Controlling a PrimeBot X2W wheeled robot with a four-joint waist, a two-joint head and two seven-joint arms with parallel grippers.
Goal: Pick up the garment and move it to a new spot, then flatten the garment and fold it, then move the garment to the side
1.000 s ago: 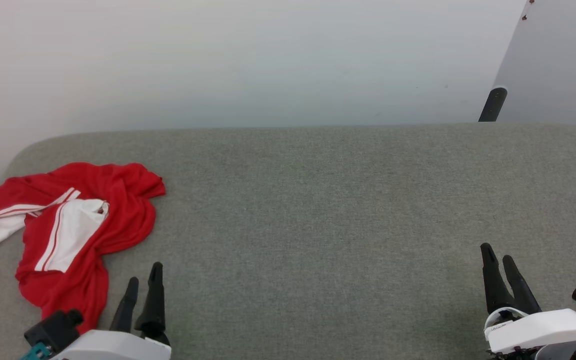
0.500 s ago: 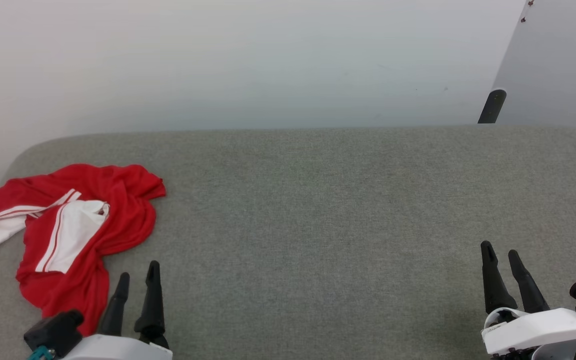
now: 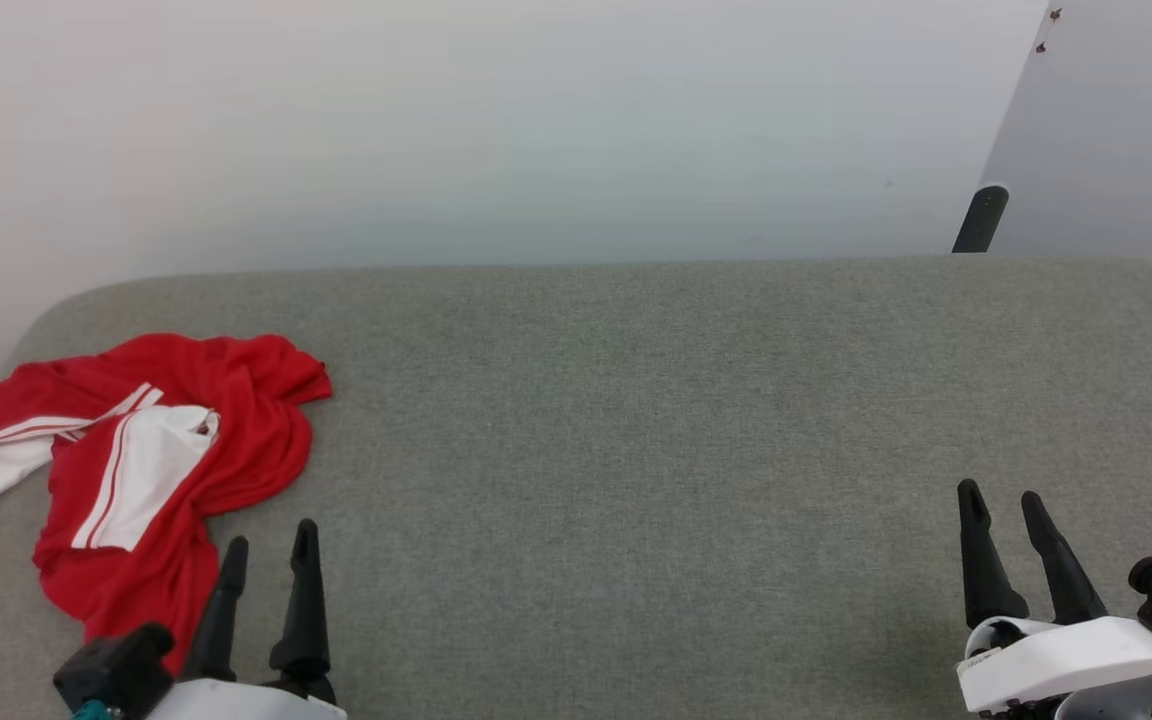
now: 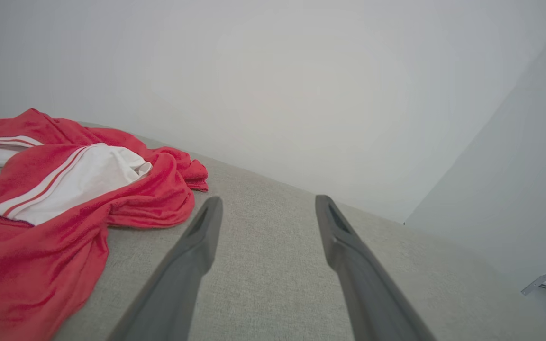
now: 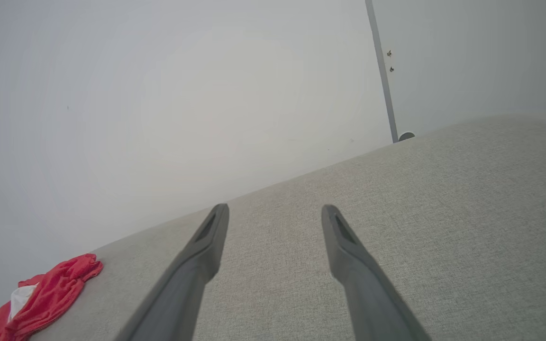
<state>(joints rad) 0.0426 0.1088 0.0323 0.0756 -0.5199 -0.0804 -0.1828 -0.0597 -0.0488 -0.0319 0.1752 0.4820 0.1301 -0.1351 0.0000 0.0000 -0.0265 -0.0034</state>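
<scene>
Head view: shirt [image 3: 236, 440] crumpled on table [image 3: 636, 400], just left of and ahead of left claw [image 3: 271, 540], untouched. Left claw spread, empty, likely poised for pickup. Right claw [image 3: 1001, 497] spread, empty, well apart from shirt.

Left wrist view: shirt [image 4: 150, 199] left of left claw [image 4: 268, 201], near its left finger; bare table between fingers.

Right wrist view: shirt [image 5: 59, 284] far left of right claw [image 5: 275, 208]; claw over bare table, probably spare until flattening.

1. I read no text, number or brand in any of my views.
2. A small dark marking on my right wrist cover [image 3: 1076, 648] was too small to read.
3. The garment [image 3: 246, 440] lay crumpled; no lettering was legible.
</scene>
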